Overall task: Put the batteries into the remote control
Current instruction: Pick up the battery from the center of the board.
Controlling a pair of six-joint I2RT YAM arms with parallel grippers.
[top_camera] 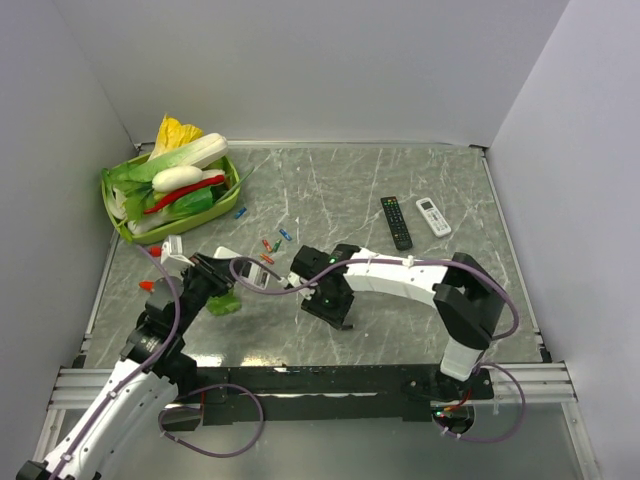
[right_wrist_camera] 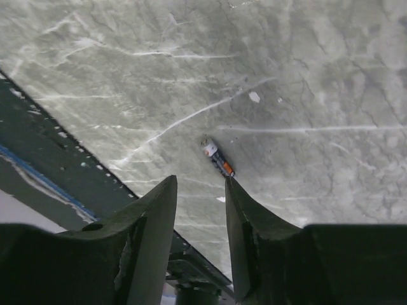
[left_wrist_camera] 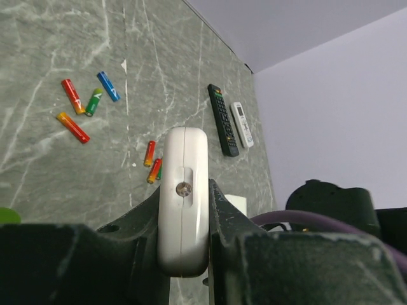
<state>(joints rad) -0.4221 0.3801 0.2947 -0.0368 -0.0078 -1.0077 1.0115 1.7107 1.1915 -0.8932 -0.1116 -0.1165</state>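
My left gripper [top_camera: 214,273] is shut on the remote control [top_camera: 248,270], a small white body seen edge-on in the left wrist view [left_wrist_camera: 183,210] between the fingers [left_wrist_camera: 219,210]. Several batteries lie on the table beyond it: red [left_wrist_camera: 72,95], green [left_wrist_camera: 94,101], blue [left_wrist_camera: 108,86], orange-red [left_wrist_camera: 72,127] and two more [left_wrist_camera: 151,162]. They show in the top view [top_camera: 268,245] as well. My right gripper [top_camera: 325,298] is open and empty. One battery [right_wrist_camera: 217,159] lies on the table just past its right fingertip [right_wrist_camera: 230,190].
A long black remote [top_camera: 396,222] and an all-white remote [top_camera: 433,216] lie at the back right. A green basket [top_camera: 112,205] of vegetables stands at the back left. A small white flat piece [left_wrist_camera: 235,203] lies by the left fingers. The table's front edge [right_wrist_camera: 57,146] is close to the right gripper.
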